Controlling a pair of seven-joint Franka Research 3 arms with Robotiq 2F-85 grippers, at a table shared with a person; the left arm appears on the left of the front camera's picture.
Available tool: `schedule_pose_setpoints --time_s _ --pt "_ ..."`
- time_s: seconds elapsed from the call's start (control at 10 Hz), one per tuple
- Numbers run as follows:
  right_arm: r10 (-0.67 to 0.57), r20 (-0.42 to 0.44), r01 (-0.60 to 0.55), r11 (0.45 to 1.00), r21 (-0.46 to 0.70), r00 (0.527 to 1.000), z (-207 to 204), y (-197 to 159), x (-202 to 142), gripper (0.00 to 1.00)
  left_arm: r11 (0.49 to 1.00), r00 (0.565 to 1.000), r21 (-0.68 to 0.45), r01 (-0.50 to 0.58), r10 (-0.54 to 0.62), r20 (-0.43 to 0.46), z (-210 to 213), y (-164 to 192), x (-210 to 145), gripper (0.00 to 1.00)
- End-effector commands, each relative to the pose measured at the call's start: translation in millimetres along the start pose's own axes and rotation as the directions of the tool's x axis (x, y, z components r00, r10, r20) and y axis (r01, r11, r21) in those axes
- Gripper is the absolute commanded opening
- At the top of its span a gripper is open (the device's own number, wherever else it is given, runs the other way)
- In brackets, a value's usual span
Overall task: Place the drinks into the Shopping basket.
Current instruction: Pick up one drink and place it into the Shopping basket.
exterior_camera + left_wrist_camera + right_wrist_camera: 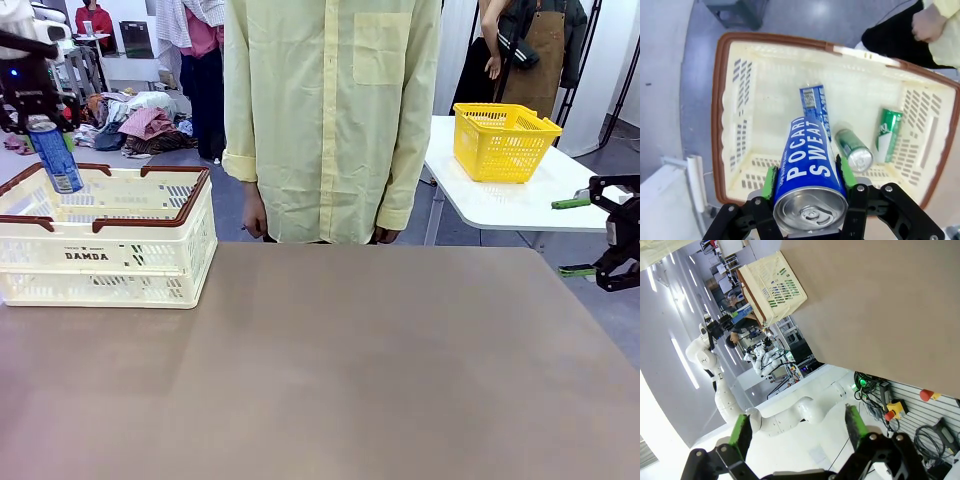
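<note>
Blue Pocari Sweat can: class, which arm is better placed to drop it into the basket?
Left. Its gripper grips the blue can above the Shopping basket; the right gripper is open, far off.

Small yellow mesh plastic basket (503, 141) on a white side table (520, 203), beyond the brown tabletop (330, 370). Person in a pale yellow button shirt (330, 110) standing behind.

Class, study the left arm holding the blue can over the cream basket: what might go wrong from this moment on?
1. The blue can in the left gripper hangs above the Shopping basket, where three cans already lie; dropped, it may strike the other blue can right below and dent it.
2. In the front view the can sits near the basket's left end, so a swing could clip the rim.
</note>
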State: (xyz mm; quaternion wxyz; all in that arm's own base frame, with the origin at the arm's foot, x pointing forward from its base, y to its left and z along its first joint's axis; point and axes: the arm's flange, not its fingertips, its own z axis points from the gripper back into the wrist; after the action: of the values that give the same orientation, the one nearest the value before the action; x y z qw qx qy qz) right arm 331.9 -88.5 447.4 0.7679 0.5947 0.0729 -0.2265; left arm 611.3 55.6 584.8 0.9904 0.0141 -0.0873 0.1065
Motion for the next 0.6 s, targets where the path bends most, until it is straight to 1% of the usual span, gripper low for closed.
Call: schedule_pose_setpoints --time_s 0.0,0.2,0.3,0.4,0.5 --pt "-0.017 -0.003 0.017 1.000 -0.002 1.000 1 3 -2 1.00 0.993 0.992 0.036 0.114 -0.116 0.051 -26 7 0 0.00" --pt "-0.017 -0.003 0.017 1.000 -0.002 1.000 1 3 -2 1.00 0.989 0.988 0.013 0.149 -0.149 0.045 -56 13 1 0.00" --pt "-0.017 -0.003 0.017 1.000 -0.002 1.000 1 3 -2 1.00 0.988 0.988 -0.002 0.154 -0.154 0.018 -74 16 2 0.00" --pt "-0.017 -0.003 0.017 1.000 -0.002 1.000 1 3 -2 1.00 0.992 0.992 0.003 0.128 -0.128 -0.004 -91 22 4 0.00" --pt "-0.017 -0.003 0.017 1.000 -0.002 1.000 1 3 -2 1.00 0.991 0.991 -0.007 0.131 -0.131 -0.004 -100 23 4 0.00"
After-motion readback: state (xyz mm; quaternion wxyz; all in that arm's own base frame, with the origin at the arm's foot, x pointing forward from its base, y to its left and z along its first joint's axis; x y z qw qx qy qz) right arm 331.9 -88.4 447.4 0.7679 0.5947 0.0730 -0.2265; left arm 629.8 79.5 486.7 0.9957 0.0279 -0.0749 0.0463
